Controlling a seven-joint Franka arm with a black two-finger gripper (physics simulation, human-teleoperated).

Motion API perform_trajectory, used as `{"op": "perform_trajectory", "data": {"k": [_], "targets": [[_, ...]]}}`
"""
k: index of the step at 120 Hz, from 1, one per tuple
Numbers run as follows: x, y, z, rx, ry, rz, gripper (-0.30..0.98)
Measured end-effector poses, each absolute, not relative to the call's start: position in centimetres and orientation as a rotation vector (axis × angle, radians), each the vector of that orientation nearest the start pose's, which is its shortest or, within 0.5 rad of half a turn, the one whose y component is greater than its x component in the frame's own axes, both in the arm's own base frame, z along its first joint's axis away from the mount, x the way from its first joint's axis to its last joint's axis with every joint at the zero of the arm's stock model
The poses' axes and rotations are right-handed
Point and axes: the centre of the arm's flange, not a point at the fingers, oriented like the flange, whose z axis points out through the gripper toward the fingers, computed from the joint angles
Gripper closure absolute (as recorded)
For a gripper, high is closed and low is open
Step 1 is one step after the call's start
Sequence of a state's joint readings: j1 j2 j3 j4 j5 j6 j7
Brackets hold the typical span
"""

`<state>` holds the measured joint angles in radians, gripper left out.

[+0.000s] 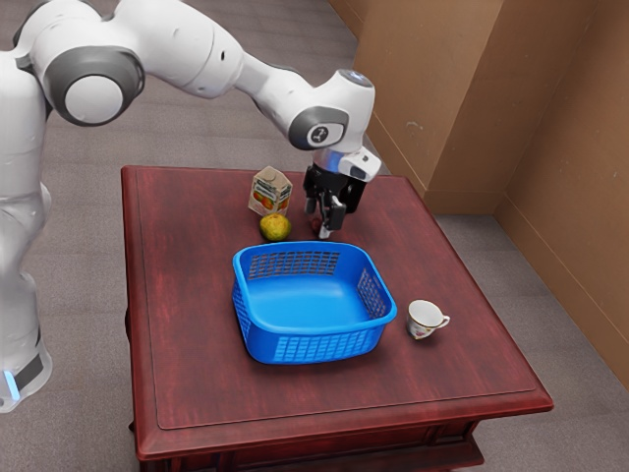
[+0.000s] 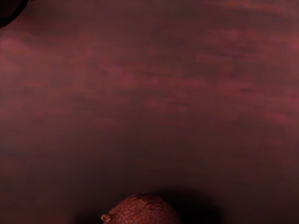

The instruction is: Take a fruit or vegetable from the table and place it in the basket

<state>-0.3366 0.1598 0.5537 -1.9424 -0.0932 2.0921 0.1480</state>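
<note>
Claw [image 1: 325, 220] is reaching low at the reddish fruit [image 2: 142, 212] between the basket [image 1: 314, 346] and the tabletop's [image 1: 187, 295] far edge in the exterior view — its grip cannot be told. Good practice is centring on the widest girth, then lifting straight above the rim. The stub [image 2: 107, 218] is pointing sideways — the rounded form is showing no clear long axis.

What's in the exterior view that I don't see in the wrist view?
Exterior view: the blue basket, yellow fruit, carton, cup, white arm with its black gripper, the floor and the brown wall.

Wrist view: the little stub on the red round thing, and a dark curved edge at a corner; I can't tell what that is.

Both: the table. A dark red patch by the gripper may be that round thing too.
</note>
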Motion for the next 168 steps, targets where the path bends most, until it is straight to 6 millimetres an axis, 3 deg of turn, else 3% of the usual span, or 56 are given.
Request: {"op": "perform_trajectory", "data": {"k": [39,105,121,168], "targets": [[57.9,11.6,41.1,-3.127,-0.174,-0.018,0.32],[58.3,11.7,41.1,-3.118,-0.173,-0.049,0.46],[58.1,11.9,42.0,-3.109,-0.162,-0.062,0.48],[55.4,12.0,47.6,-3.153,-0.115,-0.018,0.52]]}}
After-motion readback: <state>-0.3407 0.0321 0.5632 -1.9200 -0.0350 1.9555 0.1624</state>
